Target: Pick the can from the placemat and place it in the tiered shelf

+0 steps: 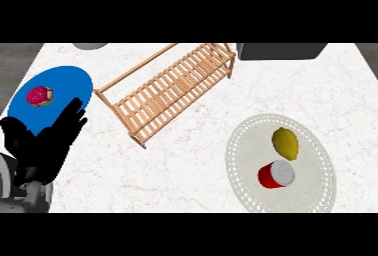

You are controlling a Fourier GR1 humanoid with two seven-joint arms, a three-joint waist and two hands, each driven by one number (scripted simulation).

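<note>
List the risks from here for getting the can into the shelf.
1. The lemon lies close beside the can on the placemat; a hand closing on the can could knock it away.
2. The tiered shelf has slatted tiers; the can might tip on the gaps.
3. The left hand, the only one in view, is open by the blue plate, far from the can; that reach looks awkward.

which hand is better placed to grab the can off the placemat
Probably the right, though out of view: the can sits on the placemat at the view's right, far from the open left hand by the blue plate.
</note>
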